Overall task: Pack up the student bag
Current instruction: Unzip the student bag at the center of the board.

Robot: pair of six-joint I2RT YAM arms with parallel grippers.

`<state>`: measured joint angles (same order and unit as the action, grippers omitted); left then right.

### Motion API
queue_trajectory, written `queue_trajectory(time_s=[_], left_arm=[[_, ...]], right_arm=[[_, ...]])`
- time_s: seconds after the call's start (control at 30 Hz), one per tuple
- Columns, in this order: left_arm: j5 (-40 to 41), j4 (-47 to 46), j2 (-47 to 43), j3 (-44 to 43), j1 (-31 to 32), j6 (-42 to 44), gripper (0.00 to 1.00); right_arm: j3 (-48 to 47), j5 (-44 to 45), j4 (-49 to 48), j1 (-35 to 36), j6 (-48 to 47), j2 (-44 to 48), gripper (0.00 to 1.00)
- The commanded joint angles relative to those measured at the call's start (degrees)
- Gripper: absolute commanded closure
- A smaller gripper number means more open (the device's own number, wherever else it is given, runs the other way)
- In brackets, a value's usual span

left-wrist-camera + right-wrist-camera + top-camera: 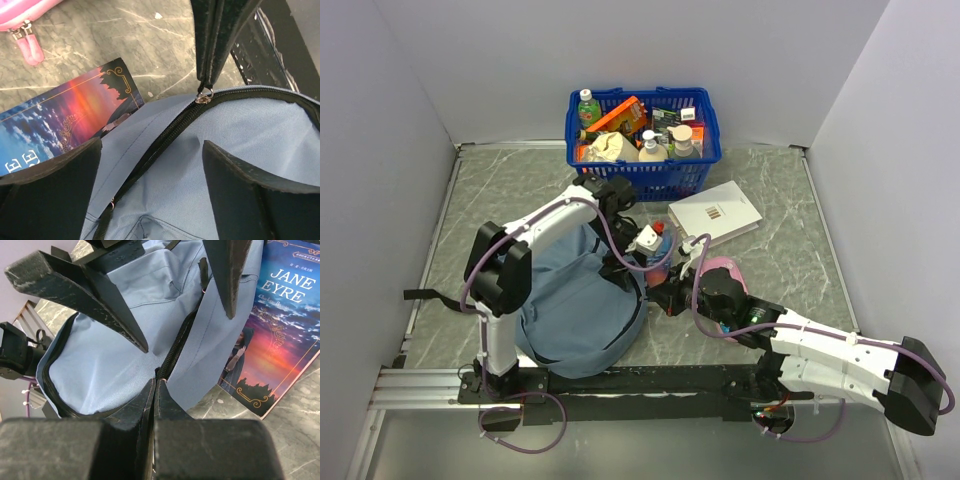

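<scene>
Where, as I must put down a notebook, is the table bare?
Bare marble lies far left, between the blue basket and left wall, and right, between the white book and right wall. Crowded middle: student bag, pink case.

A blue plastic basket (642,182) stands at the far edge of the grey marbled worktop (790,230), crammed with a white-capped green bottle (586,102), an orange packet (620,113), a white bottle (651,149) and a jar (682,140). Just in front of it, to the right, lies a flat white book (715,212). Nearer still sits a pink pencil case (728,268), its zip pull (29,47) resting on the marble. A paperback of Jane Eyre (280,330) lies cover-up, showing a sunset sky.
</scene>
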<state>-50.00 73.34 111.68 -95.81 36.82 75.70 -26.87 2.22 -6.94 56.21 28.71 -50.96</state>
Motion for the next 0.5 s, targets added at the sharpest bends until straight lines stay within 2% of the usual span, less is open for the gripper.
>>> queue_trajectory(time_s=[0.0,0.23,0.27,0.33,0.37,0.47], left_arm=[[0.25,4.33,1.52,0.01,1.50,6.03,0.17],[2.36,1.72,1.53,1.94,2.64,5.42,0.35],[2.71,1.80,1.79,1.77,2.82,5.51,0.44],[3.15,3.38,3.19,0.19,3.00,5.60,0.56],[3.24,3.82,3.72,-0.60,3.08,5.34,0.70],[4.55,3.39,4.51,-3.06,3.08,2.70,0.93]], right_arm=[[-0.37,0.59,-4.31,-0.22,0.30,1.13,1.00],[-0.29,-0.02,-5.54,-0.31,0.56,0.34,1.00],[-0.29,-0.11,-5.71,-0.31,0.56,0.25,1.00],[-0.29,-0.02,-5.63,-0.31,0.47,0.42,1.00],[-0.29,0.07,-5.63,-0.31,0.47,0.51,1.00],[-0.29,0.33,-4.93,-0.31,0.29,0.86,1.00]])
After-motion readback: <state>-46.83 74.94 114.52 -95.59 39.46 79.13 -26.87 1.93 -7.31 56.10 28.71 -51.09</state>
